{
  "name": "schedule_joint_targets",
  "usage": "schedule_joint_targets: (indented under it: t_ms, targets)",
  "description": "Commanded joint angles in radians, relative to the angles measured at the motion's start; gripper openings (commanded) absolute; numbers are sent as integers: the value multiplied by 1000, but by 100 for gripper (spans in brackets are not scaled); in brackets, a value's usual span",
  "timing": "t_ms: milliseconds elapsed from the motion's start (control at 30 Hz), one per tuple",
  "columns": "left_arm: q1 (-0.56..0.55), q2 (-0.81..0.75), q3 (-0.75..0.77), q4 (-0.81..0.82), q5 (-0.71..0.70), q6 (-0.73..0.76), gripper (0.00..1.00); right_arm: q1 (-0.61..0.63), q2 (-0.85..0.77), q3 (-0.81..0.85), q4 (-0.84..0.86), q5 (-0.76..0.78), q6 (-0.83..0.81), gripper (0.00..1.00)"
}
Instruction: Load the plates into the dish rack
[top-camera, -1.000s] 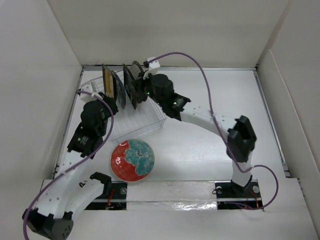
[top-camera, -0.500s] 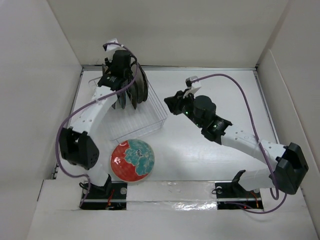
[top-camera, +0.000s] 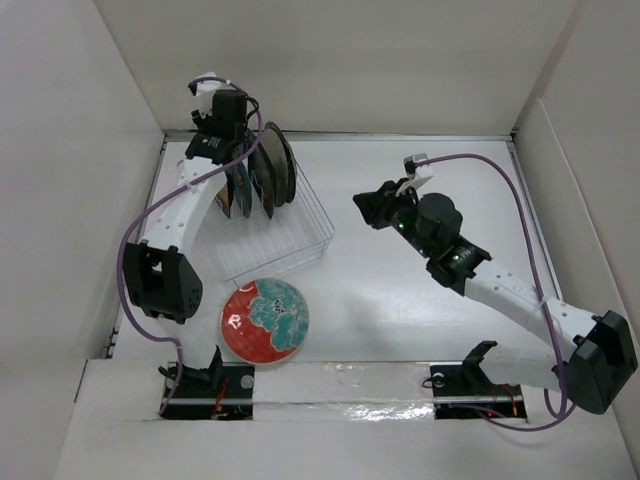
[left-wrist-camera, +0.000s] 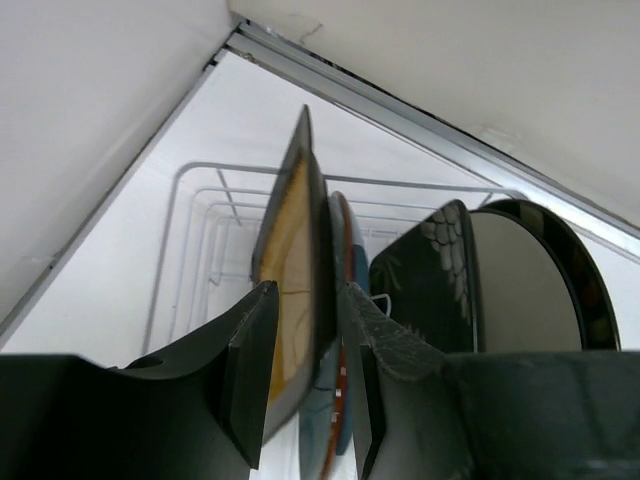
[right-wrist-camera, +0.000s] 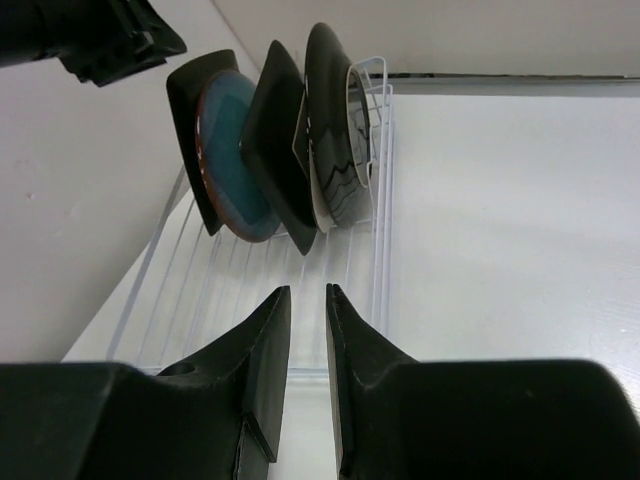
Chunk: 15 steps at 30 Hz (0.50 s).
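The clear dish rack (top-camera: 290, 245) stands at the back left with several plates upright in it. My left gripper (top-camera: 230, 158) reaches toward them. In the left wrist view its jaws (left-wrist-camera: 305, 292) are parted, empty, just short of the square black-gold plate (left-wrist-camera: 293, 225). Beside it stand a teal plate (left-wrist-camera: 347, 250), the dark floral square plate (left-wrist-camera: 425, 275) and the dark-rimmed cream plate (left-wrist-camera: 525, 285). The red plate with teal flowers (top-camera: 265, 318) lies flat on the table in front of the rack. My right gripper (top-camera: 366, 207) is empty and nearly closed, right of the rack (right-wrist-camera: 380, 200).
White walls enclose the table on the left, back and right. The rack's front half (right-wrist-camera: 250, 290) holds no plates. The left arm's elbow (top-camera: 158, 282) hangs by the left wall, near the red plate.
The left arm swung from the rack's left side to the plates at the rack's back. The right arm drew back from the rack to the middle right.
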Motion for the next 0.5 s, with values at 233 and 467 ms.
schedule_joint_targets:
  t_ms: [233,467]
  targets:
    - [38,-58,-79,8,86,35,28,9,44,8,48,-38,17,27]
    - [38,-52,-152,30,164,3,24,28,67,21,41,-24,9,27]
